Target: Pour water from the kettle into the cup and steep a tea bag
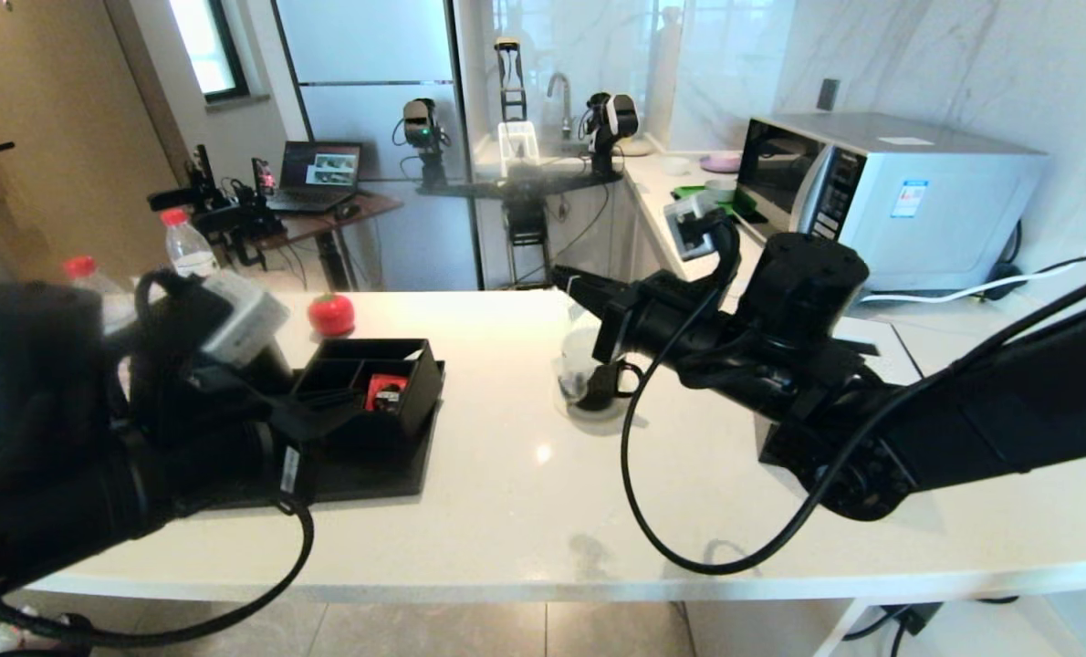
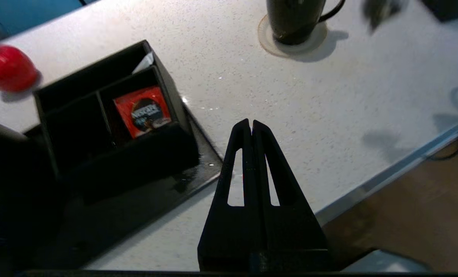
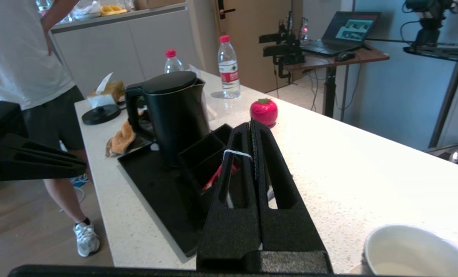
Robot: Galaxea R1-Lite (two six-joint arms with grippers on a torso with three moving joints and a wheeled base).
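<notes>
The black kettle [image 3: 175,111] stands lid shut on a black tray [image 3: 156,192]. The cup [image 1: 598,381], black with a white inside [image 3: 417,250], sits on a round coaster mid-counter. My right gripper [image 1: 563,276] hovers above and just in front of the cup. It is shut [image 3: 251,124] on the tea bag's white string [image 3: 234,153], which loops over one finger; the pouch hangs in view under the fingers. My left gripper [image 2: 251,122] is shut and empty, raised over the counter by the tray's near corner, apart from the kettle.
A black divided box [image 2: 98,115] on the tray holds a red packet [image 2: 142,111]. A red tomato-shaped object [image 1: 331,314] and two red-capped bottles [image 3: 229,67] stand behind. A person [image 3: 29,57] stands at the counter's far end. The counter's front edge [image 2: 386,177] is near.
</notes>
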